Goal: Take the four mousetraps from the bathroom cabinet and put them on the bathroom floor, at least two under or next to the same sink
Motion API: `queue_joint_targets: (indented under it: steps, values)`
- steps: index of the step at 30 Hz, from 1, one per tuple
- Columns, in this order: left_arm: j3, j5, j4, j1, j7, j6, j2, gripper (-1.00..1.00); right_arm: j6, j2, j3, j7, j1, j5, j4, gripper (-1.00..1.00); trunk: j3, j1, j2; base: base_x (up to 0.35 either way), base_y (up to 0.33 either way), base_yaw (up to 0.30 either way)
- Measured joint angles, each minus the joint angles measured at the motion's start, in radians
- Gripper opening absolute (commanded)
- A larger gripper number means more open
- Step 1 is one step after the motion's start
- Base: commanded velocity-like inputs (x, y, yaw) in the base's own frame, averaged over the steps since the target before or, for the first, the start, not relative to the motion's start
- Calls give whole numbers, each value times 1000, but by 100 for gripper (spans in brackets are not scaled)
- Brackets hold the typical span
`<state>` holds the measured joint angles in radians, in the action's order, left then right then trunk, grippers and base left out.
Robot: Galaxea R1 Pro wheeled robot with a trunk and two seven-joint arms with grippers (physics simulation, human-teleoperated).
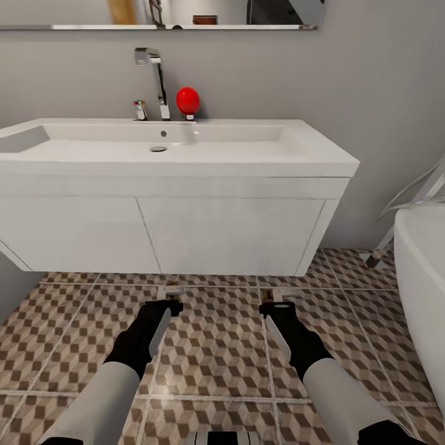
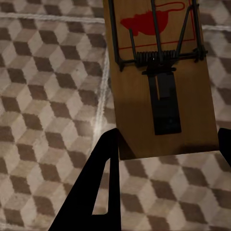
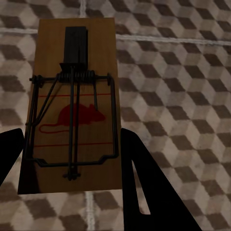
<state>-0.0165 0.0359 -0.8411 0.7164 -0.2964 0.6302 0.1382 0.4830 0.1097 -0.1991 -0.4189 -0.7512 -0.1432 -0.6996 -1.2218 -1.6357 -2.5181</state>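
Patterned bathroom floor, pincer-clamped mousetraps half-hidden.

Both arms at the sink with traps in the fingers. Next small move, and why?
Probably lower both arms and release. The left gripper and right gripper each hold a mousetrap over the patterned floor, just in front of the white vanity under the sink.

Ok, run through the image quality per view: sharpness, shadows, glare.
Head view: evenly lit, sharp; soft shade under the sink, none hard on the bathroom floor, no glare. Left wrist view: the left mousetrap is crisp, the fingers a flat black silhouette, tiles slightly soft. Right wrist view: the right mousetrap is sharp, its near end darkened.
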Motion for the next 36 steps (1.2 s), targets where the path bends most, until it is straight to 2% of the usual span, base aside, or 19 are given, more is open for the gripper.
queue_joint_targets:
  steps: [10, 12, 17, 25, 36]
  values:
    - [0, 0, 3, 0, 1, -2, 0, -100, -2, 0, 0, -3, 0, -3, 10, -100, 0, 0, 0, 0, 0, 7]
    - [-1, 5, 35, 0, 2, -6, 2, -100, -6, -1, 0, 1, 0, -4, 14, -100, 0, 0, 0, 0, 0, 0]
    - [-2, 8, 99, 1, 3, -65, 6, -100, -11, -2, 3, 5, 0, -10, 48, -100, 0, 0, 0, 0, 0, 0]
    - [1, 4, 90, 1, 1, -81, 7, -100, -17, -1, 4, -2, 0, -10, 69, -100, 0, 0, 0, 1, 0, 0]
    - [1, 6, 105, 1, -2, -80, 5, -100, -19, -1, 1, -4, 0, -4, 71, -100, 0, 1, 0, 285, 0, 0]
